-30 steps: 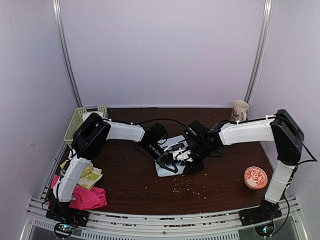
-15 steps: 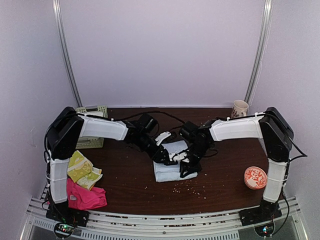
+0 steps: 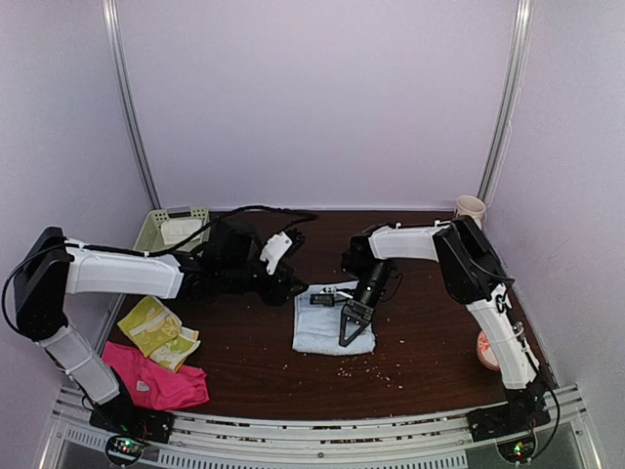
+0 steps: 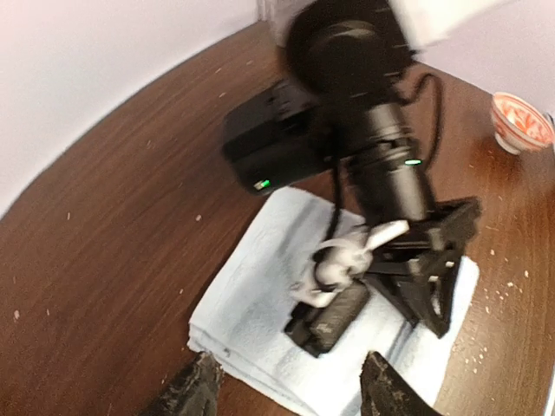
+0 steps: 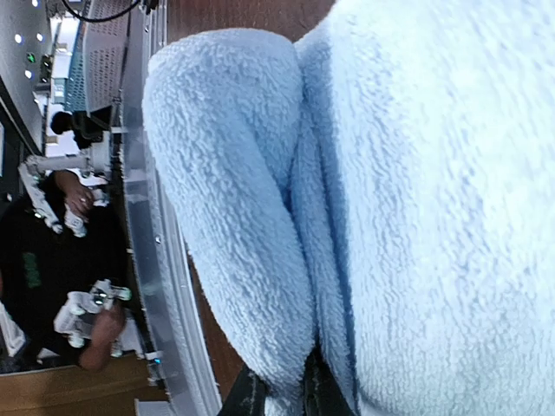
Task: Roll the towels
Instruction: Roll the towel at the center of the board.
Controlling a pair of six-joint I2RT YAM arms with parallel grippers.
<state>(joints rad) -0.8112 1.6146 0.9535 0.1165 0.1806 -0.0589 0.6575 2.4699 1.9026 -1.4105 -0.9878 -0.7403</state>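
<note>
A folded pale blue towel (image 3: 327,330) lies on the table's middle. My right gripper (image 3: 345,337) points down onto its front right part. In the right wrist view its jaws (image 5: 282,394) are shut on a thick fold of that blue towel (image 5: 260,191). My left gripper (image 3: 289,285) hangs just left of the towel, open and empty. Its fingertips (image 4: 198,390) frame the blue towel's (image 4: 260,295) near edge without touching it. A yellow-green patterned towel (image 3: 156,327) and a hot-pink towel (image 3: 161,383) lie crumpled at the front left.
A pale green slotted basket (image 3: 156,227) with something white in it stands at the back left. A mug (image 3: 470,208) sits at the back right. A red patterned bowl (image 3: 485,344) is half hidden behind the right arm. Crumbs (image 3: 366,366) are scattered in front of the blue towel.
My left gripper opened and drew back to the left, off the blue towel. My right gripper closed on the towel's fold and moved toward the front. The towel now lies flatter.
</note>
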